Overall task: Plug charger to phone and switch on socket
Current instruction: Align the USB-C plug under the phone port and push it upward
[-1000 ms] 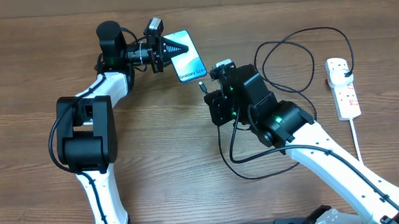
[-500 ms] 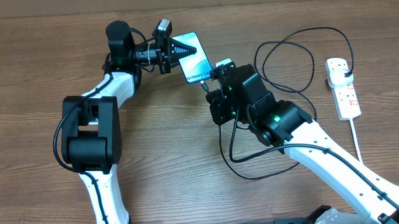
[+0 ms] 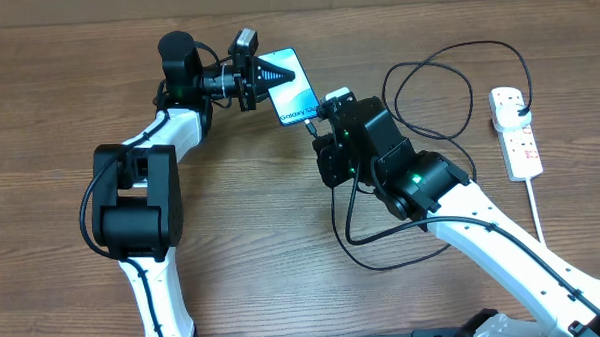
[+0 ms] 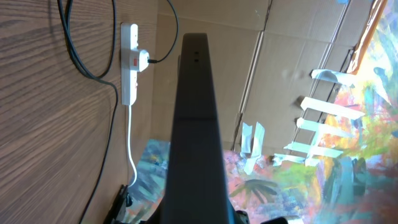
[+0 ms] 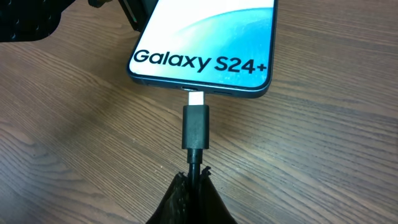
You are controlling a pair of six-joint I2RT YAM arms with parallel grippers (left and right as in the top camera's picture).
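Right wrist view: right pincer [image 5: 194, 190] pinched shut on the long thin black charger cable [image 5: 196, 160], just behind its small black connector [image 5: 196, 126]. The silver tip touches the port of the slim dark-edged smartphone with the light-blue "Galaxy S24+" screen [image 5: 205, 37]. Most of the tip is showing, so I judge it not seated. It looks centred and square. The push should run straight along the phone's length, with no twist.

Left wrist view: a dark bar fills the middle, probably the phone edge-on; the fingers can't be made out. The narrow white power strip [image 4: 129, 68] lies far off, with a white-bodied plug [image 4: 143, 60] seated in it.

Overhead view: left pincer [image 3: 264, 78] is closed on the phone's far end, well above the brown wood-grain worktop [image 3: 262, 230]. It should brace firmly against the push so the phone doesn't slide. The strip sits well apart at the right edge, its switch untouched.
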